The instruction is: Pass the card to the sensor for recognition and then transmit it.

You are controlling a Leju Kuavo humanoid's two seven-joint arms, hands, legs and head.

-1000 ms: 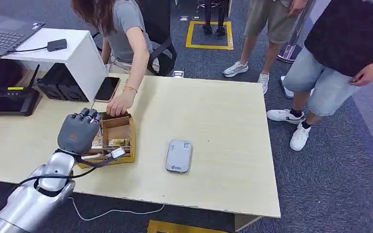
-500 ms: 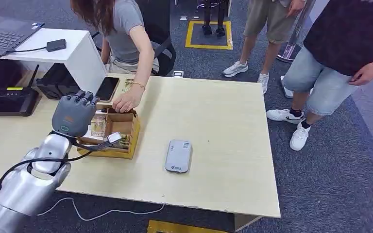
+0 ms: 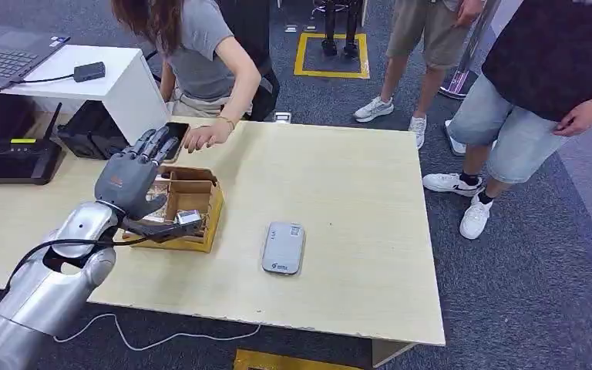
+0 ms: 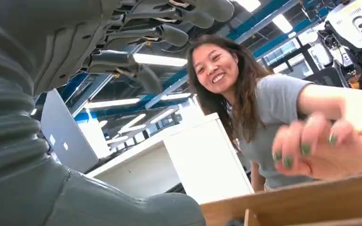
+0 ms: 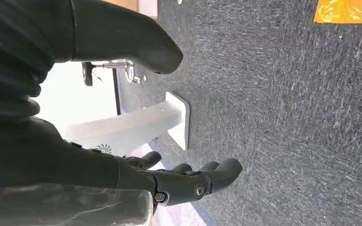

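Cards sit in the wooden box (image 3: 189,208) at centre left of the bench (image 3: 339,185). Above it, the left robot hand (image 3: 132,179) hovers spread, holding nothing. Picking seems unfinished; next it must lower and pinch one card for the sensor (image 3: 284,247).

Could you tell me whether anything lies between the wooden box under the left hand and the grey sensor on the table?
Nothing visible does. The tabletop between the wooden box and the grey sensor is bare. The left hand hovers open over the box, and the person's hand is at the table's far edge, off that path.
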